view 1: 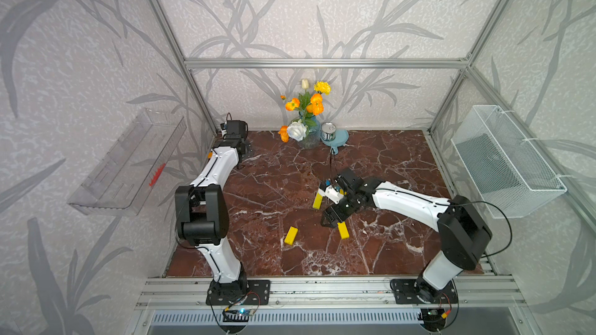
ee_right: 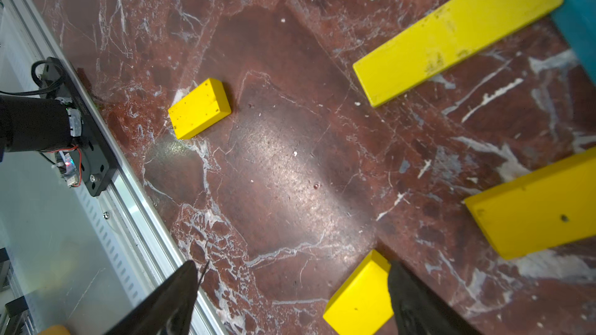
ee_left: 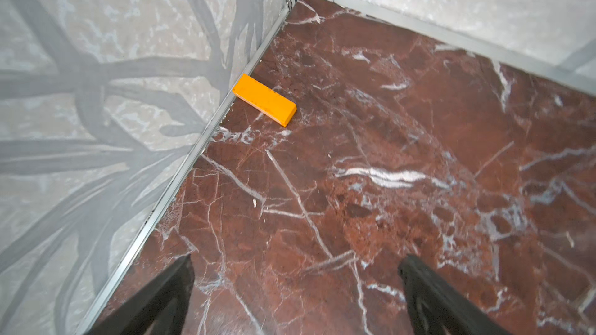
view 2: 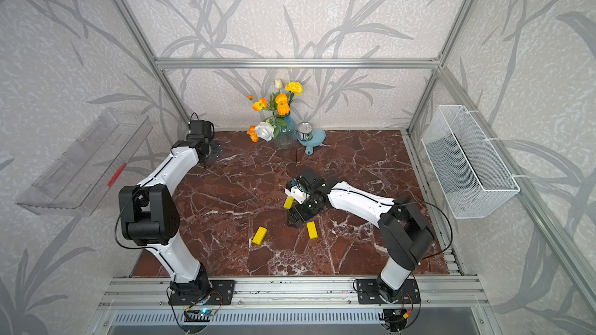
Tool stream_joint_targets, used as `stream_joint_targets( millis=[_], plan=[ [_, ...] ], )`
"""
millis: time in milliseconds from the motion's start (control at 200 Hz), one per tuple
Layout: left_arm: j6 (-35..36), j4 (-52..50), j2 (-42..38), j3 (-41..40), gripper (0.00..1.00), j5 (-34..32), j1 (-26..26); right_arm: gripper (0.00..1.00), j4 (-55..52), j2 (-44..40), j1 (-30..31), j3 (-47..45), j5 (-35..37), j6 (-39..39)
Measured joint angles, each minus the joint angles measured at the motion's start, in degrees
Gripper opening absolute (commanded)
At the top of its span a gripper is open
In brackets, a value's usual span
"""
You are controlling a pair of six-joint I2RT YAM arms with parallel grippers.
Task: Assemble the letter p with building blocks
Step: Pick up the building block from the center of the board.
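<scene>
Nearest yellow block [view 1: 343, 230]: laid flat on the marble tabletop [view 1: 274, 188], a little right of and below the frame's centre in both top views.
Block to gripper: in the right wrist view this block is seen right against the inner side of one finger [ee_right: 416, 298], partly within the gap.
Right gripper [ee_right: 292, 269]: jaws spread wide, nothing clamped between them.
Lone yellow block [view 1: 291, 235]: laid left of the nearest one in both top views, well ahead of the right gripper.
Long yellow block [ee_right: 458, 33]: laid flat farther out, one end lying at the teal block [ee_right: 577, 11]; whether they touch cannot be told.
Fourth yellow block [ee_right: 532, 204]: cut off by the frame edge, beside the long one and apart from it.
Orange block [ee_left: 264, 99]: laid flat with one end at the wall rail [ee_left: 206, 136], well ahead of the left gripper [ee_left: 295, 262].
Left gripper: jaws set fully apart above the marble, nothing between them.
</scene>
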Motion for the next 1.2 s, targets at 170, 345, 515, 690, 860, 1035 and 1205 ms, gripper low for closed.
stream_joint_targets(
  millis=[170,345,515,690,860,1035,1205],
  plan=[
    [-4.7,-2.6,9.1,12.9,1.00,-0.2,2.5,0.91,0.0,-1.0,-4.9,0.0,-0.9,-0.3],
    [-10.6,-9.1,19.8,25.9,1.00,-1.4,2.6,0.91,0.1,-1.0,-9.2,-0.6,-2.1,-0.5],
    [-16.9,-12.2,26.4,30.4,0.97,1.7,3.9,0.91,0.2,-1.0,-10.3,-1.1,-4.0,-0.9],
    [-23.2,-10.2,27.2,28.6,0.95,7.8,7.5,0.91,0.3,-0.5,-12.1,-2.3,-6.7,-1.7],
    [-26.7,-5.1,25.2,22.4,0.95,8.3,9.4,0.91,0.6,0.4,-12.8,-2.4,-9.0,-2.1],
    [-27.6,-5.0,27.2,26.2,0.94,8.0,9.3,0.91,1.9,1.5,-12.9,-2.5,-12.0,-2.1],
    [-28.4,-4.9,30.7,32.5,0.92,7.6,9.5,0.91,2.4,1.8,-13.4,-2.5,-13.7,-2.0]
  ],
)
